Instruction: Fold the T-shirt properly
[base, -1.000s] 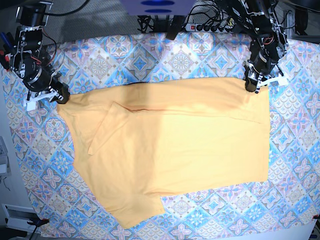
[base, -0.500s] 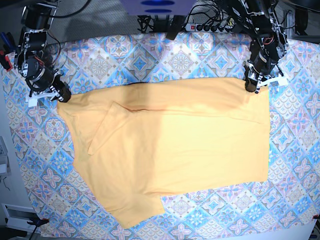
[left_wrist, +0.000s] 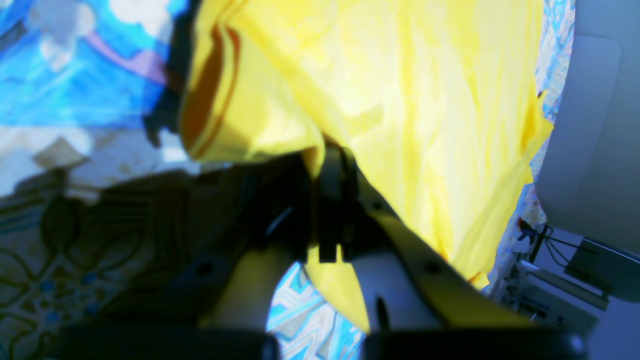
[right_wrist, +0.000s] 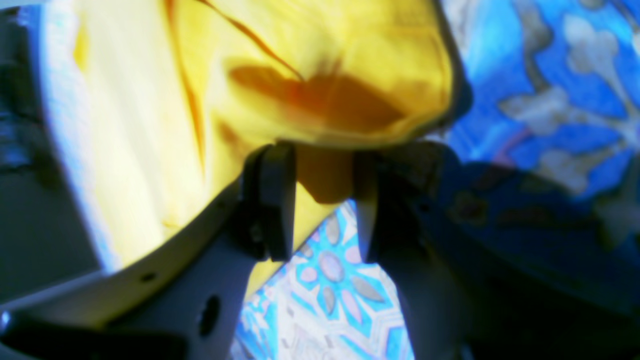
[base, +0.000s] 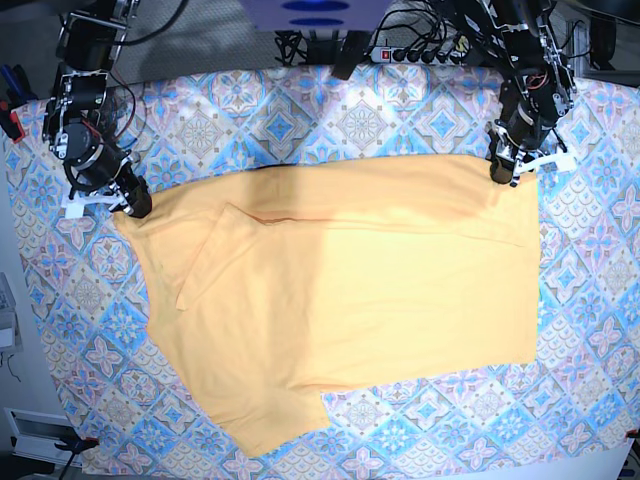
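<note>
Fingers (left_wrist: 332, 200) low at T-shirt (base: 340, 300) corners

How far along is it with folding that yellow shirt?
Early on. One fold looks done: the T-shirt lies doubled on the tablecloth, a sleeve tucked in. In hand: the left gripper pinches one top corner; the right gripper stands open at the other. Further folds remain.

Both wrist views are badly out of focus. In the left wrist view, the plain yellow-orange cloth T-shirt (left_wrist: 400, 100) runs off the top edge, and its folded corner hides the tips of the left gripper (left_wrist: 332, 165). In the right wrist view, the shirt's hem covers the fingertips of the right gripper (right_wrist: 322, 170), so contact cannot be told. The blue-and-pink tile-patterned tablecloth (base: 400, 120) is cut off at the base view's right edge.
</note>
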